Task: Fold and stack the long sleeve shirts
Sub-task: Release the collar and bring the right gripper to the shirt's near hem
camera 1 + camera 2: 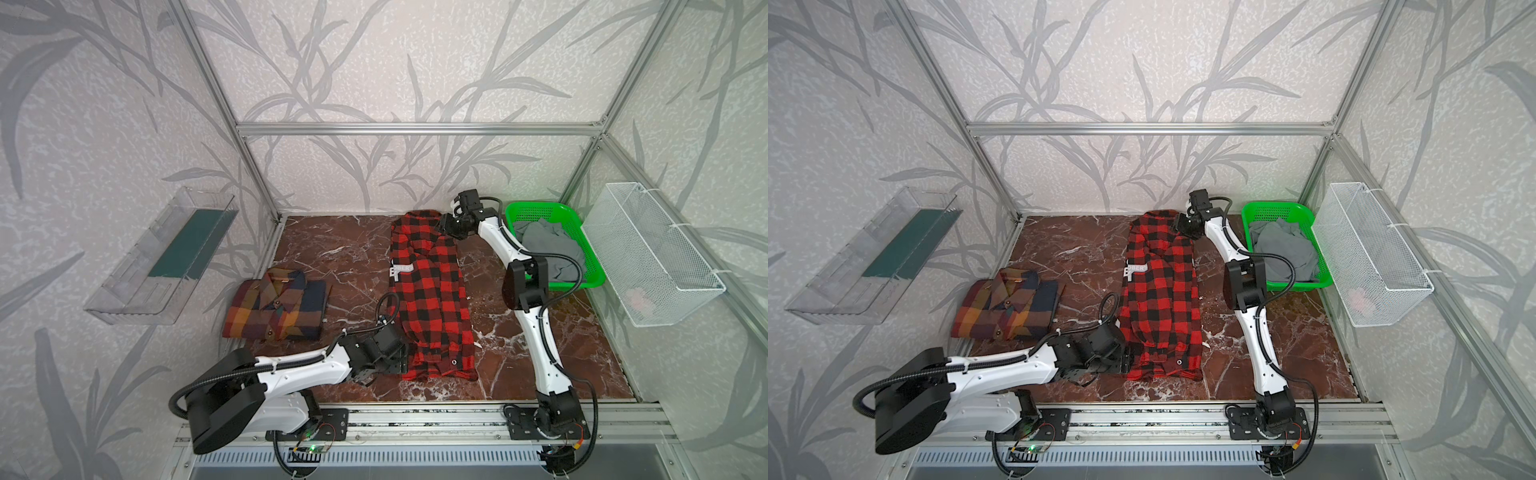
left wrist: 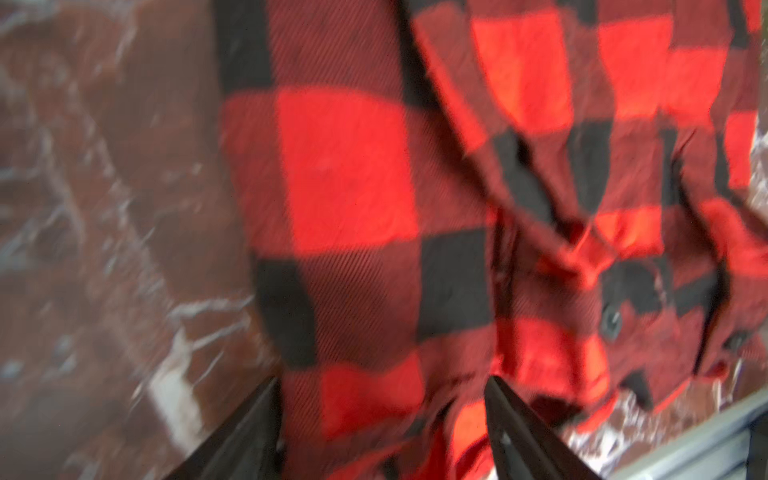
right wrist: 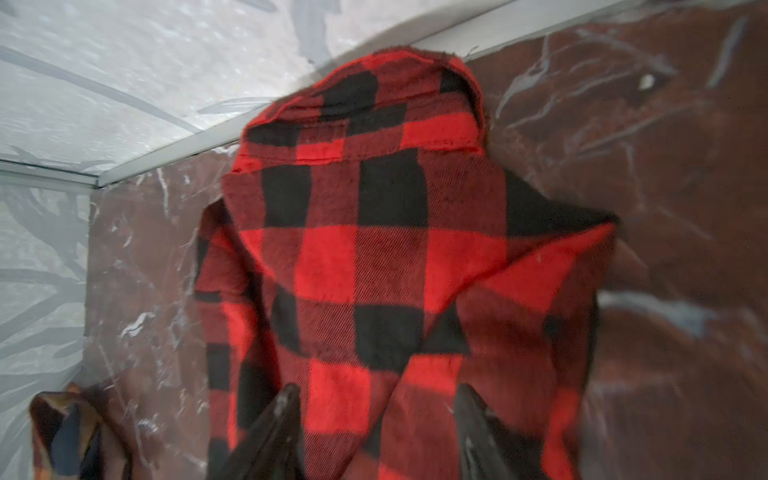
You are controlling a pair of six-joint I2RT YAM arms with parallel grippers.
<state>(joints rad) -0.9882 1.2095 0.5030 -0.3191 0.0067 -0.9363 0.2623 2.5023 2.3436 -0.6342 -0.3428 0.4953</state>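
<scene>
Red-and-black shirt lies as a long strip. You've got left gripper at its hem and right gripper at its collar, both jaws spread, likely set for the half-fold. Folded plaid shirt sits beside it, probably the stack base.

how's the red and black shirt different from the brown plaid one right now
The red-and-black shirt is a bold two-colour check; the brown plaid shirt mixes brown, orange and navy. The red-and-black shirt lies as a long narrow strip mid-table; the brown plaid shirt is folded into a compact rectangle at the left. Both are collared and lie flat on the marble table.
</scene>
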